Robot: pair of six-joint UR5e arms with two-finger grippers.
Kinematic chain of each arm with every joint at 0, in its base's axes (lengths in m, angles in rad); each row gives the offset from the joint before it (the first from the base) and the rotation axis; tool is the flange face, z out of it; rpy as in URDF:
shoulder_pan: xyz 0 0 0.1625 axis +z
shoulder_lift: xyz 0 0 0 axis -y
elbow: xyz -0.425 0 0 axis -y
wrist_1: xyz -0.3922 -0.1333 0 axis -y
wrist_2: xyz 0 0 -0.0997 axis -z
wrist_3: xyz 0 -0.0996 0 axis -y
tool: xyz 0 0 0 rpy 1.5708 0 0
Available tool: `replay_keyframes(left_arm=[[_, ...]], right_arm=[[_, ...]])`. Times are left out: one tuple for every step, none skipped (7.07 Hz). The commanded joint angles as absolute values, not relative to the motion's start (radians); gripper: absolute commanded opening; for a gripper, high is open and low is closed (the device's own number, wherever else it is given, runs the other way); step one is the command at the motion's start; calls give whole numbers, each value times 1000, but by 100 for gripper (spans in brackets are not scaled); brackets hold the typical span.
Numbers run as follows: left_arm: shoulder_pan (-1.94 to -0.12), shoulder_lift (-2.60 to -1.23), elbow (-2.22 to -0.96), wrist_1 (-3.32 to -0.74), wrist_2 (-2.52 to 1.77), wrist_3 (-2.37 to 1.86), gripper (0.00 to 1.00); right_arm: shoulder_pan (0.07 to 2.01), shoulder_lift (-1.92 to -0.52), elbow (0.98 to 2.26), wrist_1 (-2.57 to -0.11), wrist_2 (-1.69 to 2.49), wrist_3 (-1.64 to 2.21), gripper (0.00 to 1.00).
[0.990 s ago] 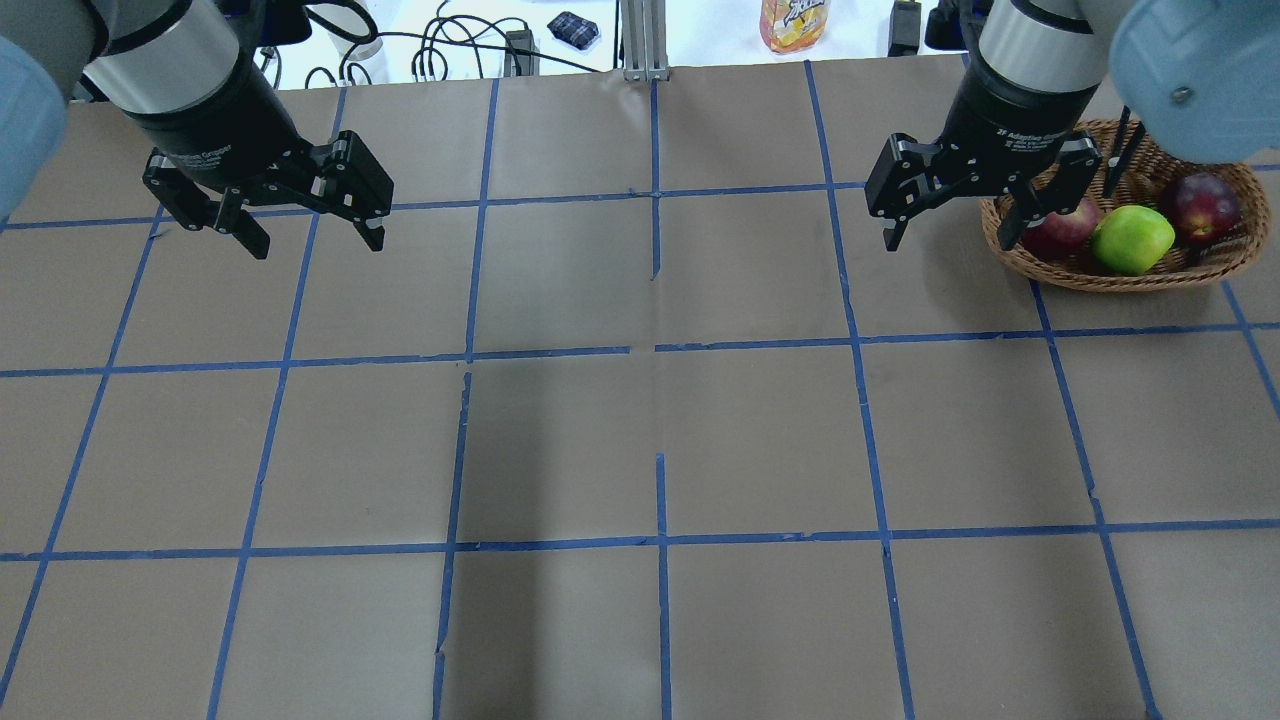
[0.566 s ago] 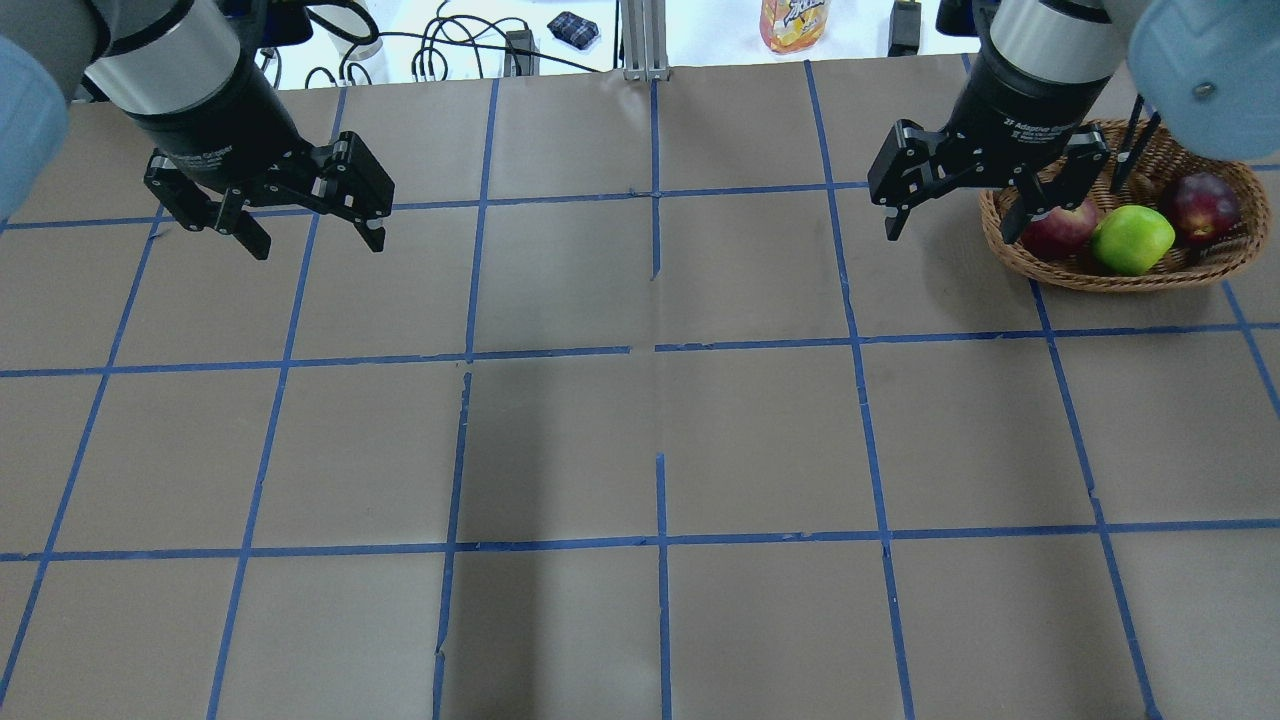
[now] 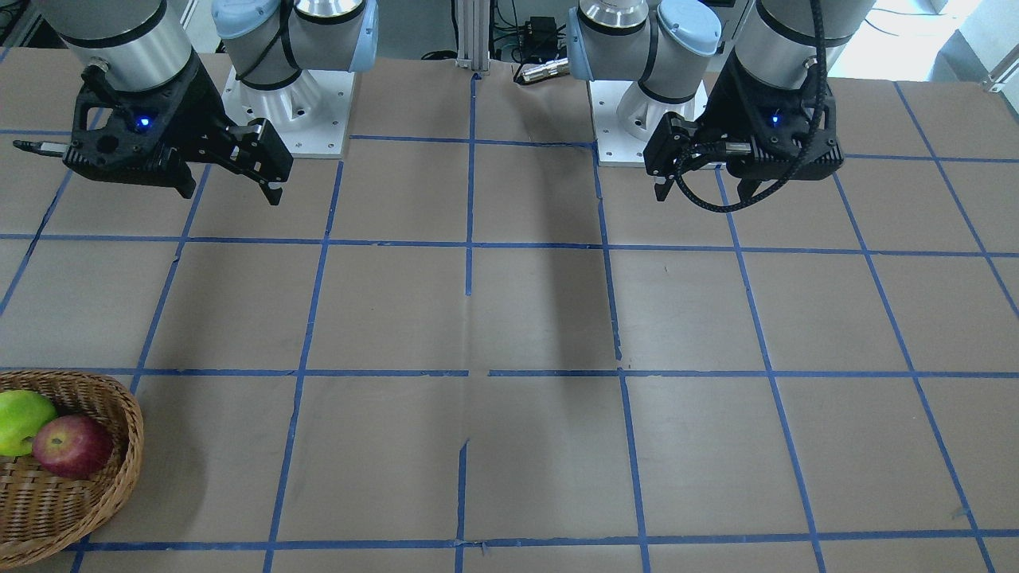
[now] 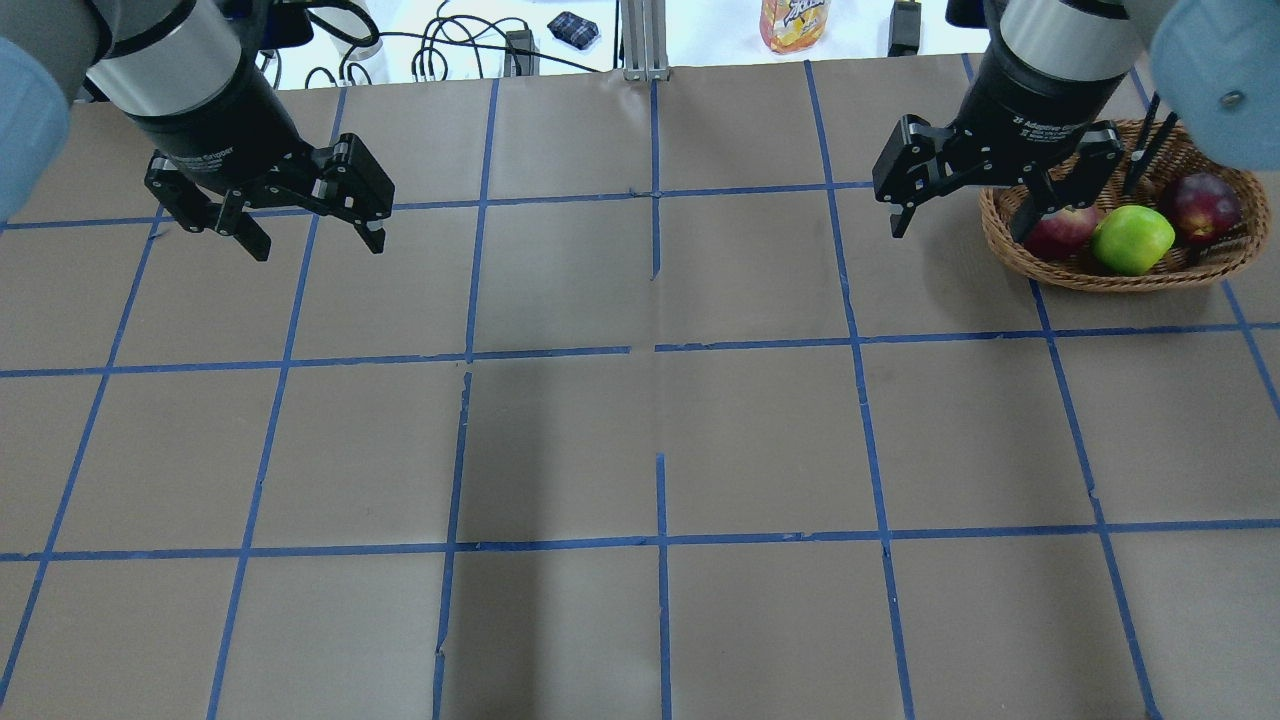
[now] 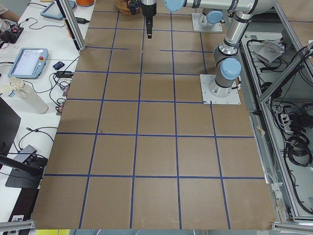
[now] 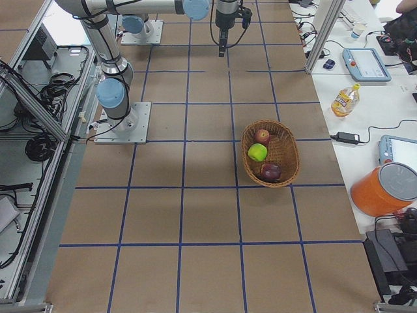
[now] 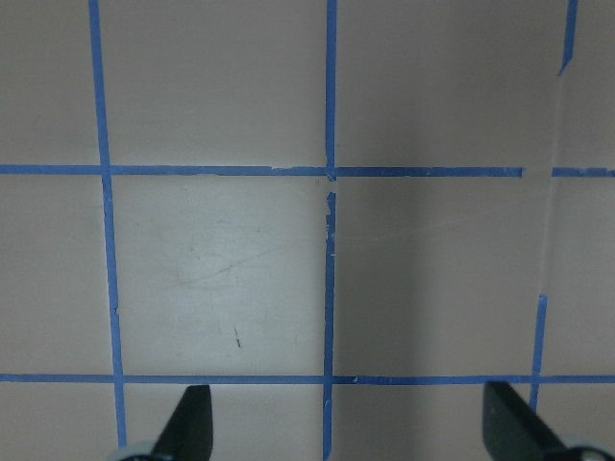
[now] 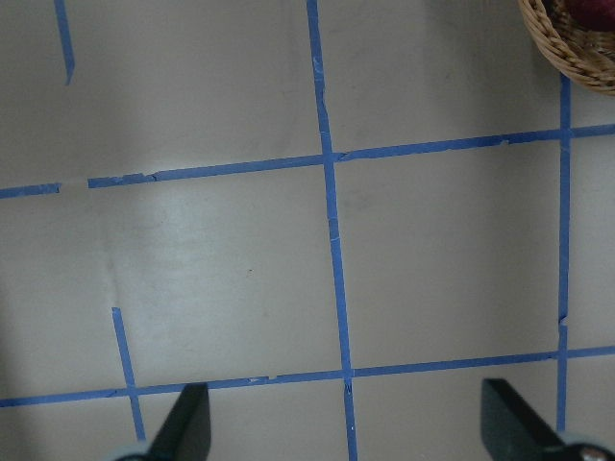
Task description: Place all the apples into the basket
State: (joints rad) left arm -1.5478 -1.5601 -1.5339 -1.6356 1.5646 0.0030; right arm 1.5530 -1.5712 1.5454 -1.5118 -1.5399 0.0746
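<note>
The wicker basket [image 4: 1130, 280] stands at the table's far right. It holds all three apples: the red flecked one [image 4: 1062, 228], the yellow-green one [image 4: 1132, 238] and the dark maroon one [image 4: 1205, 205]. My right gripper [image 4: 960, 225] is open and empty, hanging above the table just left of the basket, one finger over its left rim. My left gripper [image 4: 315, 243] is open and empty above the far left of the table. The basket [image 3: 119, 477] also shows in the front view with the green [image 3: 20, 422] and red [image 3: 72, 446] apples. Its rim [image 8: 577, 43] shows in the right wrist view.
The table is brown paper with a blue tape grid [image 4: 655, 350]. Beyond its far edge are a juice bottle [image 4: 795, 22] and cables [image 4: 450, 45]. Both arm bases [image 3: 286, 103] sit at the robot's side of the table.
My right gripper has shifted slightly up and toward the far edge beside the basket, still open. The left gripper and the apples have not moved.
</note>
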Motion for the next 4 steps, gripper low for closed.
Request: replay_keyframes(left_arm=[[-1548,-1560,-1534,-1635,1563,3,100],[-1548,-1560,-1534,-1635,1563,3,100],[-1548,-1560,-1534,-1635,1563,3,100],[-1549,-1560,-1534,-1635,1563,3,100]], right_arm=[[1552,-1569,1548,-1509,-1537,75,100],[1552,-1569,1546,-1508,-1540,75,100],[1551,-1572,1543,-1508,-1539,75,100],[1552,-1572,1545,-1506,-1537,75,100]])
